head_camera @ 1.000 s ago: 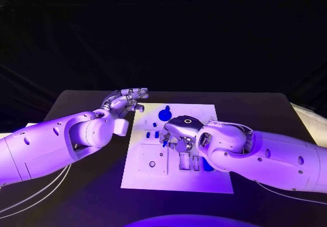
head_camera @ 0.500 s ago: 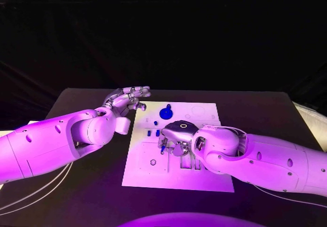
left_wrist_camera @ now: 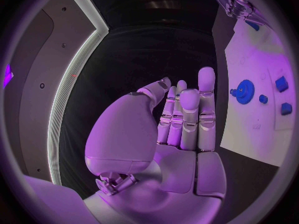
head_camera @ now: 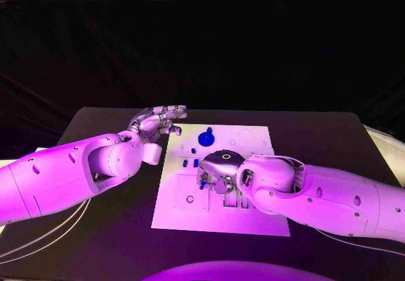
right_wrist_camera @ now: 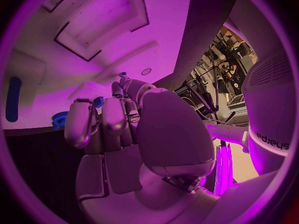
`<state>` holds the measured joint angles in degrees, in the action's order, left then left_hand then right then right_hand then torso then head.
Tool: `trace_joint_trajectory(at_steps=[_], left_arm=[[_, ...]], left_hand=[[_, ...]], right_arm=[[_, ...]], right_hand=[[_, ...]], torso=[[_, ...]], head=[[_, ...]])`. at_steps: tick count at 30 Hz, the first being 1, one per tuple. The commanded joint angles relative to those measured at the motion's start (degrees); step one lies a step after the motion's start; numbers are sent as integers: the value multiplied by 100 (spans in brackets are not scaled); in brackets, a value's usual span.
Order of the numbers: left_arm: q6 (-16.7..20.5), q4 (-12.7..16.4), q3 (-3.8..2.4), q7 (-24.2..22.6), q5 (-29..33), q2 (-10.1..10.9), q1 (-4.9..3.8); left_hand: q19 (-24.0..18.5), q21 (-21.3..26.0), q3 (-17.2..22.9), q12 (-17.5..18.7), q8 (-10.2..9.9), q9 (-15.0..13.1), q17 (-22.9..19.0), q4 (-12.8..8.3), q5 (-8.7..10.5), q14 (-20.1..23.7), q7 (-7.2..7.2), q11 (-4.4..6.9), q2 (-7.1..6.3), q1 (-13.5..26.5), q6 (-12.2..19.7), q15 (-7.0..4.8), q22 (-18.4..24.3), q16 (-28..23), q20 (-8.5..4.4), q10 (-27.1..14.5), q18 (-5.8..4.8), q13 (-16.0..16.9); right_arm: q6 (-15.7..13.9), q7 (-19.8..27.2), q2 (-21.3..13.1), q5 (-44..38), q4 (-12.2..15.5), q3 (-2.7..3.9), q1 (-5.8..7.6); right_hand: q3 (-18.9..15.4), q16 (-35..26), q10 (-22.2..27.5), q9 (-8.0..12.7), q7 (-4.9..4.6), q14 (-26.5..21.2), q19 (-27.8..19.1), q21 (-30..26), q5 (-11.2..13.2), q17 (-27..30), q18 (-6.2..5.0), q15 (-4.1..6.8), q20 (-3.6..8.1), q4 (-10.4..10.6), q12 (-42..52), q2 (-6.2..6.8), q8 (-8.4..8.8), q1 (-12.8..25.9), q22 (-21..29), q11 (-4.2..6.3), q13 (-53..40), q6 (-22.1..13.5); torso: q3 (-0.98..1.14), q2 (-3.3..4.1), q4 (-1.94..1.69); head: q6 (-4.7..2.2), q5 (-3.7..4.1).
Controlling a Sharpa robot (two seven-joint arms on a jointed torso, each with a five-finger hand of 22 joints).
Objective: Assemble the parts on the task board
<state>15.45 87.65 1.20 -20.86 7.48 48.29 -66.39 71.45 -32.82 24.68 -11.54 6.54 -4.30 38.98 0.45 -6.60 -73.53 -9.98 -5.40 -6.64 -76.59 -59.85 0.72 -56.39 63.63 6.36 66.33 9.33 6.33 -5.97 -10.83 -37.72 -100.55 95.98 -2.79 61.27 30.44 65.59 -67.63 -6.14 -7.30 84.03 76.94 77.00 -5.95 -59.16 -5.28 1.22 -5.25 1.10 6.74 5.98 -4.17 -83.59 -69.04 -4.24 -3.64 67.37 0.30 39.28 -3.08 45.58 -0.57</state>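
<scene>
My right hand (head_camera: 221,168) is bent down over the middle of the board (head_camera: 181,213), fingers curled; I cannot tell what, if anything, it grips. My left hand (head_camera: 158,123) hovers flat, released and empty, beside the board's far left corner near the gear (head_camera: 205,140).

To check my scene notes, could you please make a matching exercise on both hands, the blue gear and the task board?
1 left hand
2 right hand
3 blue gear
4 task board

A on the black table
B over the board's middle, fingers curled
C on the board's far part
D beside the board's far left corner

Pairs: 1-D, 2-B, 3-C, 4-A
</scene>
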Motion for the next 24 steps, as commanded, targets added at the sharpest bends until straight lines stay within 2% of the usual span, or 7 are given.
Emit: trace_joint_trajectory(at_steps=[1,24], left_arm=[[-112,17,-4,-11,-34,-2,0],[-97,46,-4,-21,-65,14,-1]], left_hand=[[-15,11,-17,-34,17,8,-5,-17,-20,44,8,-2,4,-75,48,-11,5,-24,-3,-22,74,9],[-14,11,-19,-36,17,8,-8,-18,-21,46,8,-2,4,-76,48,-11,5,-25,-2,-23,73,9]], right_arm=[[217,-34,14,-103,-1,-4,-11],[558,-190,179,-204,-127,-55,-60]], right_hand=[[16,38,-73,-8,-40,142,16,28,-21,6,44,-49,2,-4,-3,-24,-40,40,9,14,-11,17],[-5,44,-93,-22,-35,138,10,29,-2,9,43,-51,-5,-6,-14,-29,-44,114,8,16,-15,33]], torso=[[2,2,1],[-1,1,-3]], head=[[13,-1],[29,6]])
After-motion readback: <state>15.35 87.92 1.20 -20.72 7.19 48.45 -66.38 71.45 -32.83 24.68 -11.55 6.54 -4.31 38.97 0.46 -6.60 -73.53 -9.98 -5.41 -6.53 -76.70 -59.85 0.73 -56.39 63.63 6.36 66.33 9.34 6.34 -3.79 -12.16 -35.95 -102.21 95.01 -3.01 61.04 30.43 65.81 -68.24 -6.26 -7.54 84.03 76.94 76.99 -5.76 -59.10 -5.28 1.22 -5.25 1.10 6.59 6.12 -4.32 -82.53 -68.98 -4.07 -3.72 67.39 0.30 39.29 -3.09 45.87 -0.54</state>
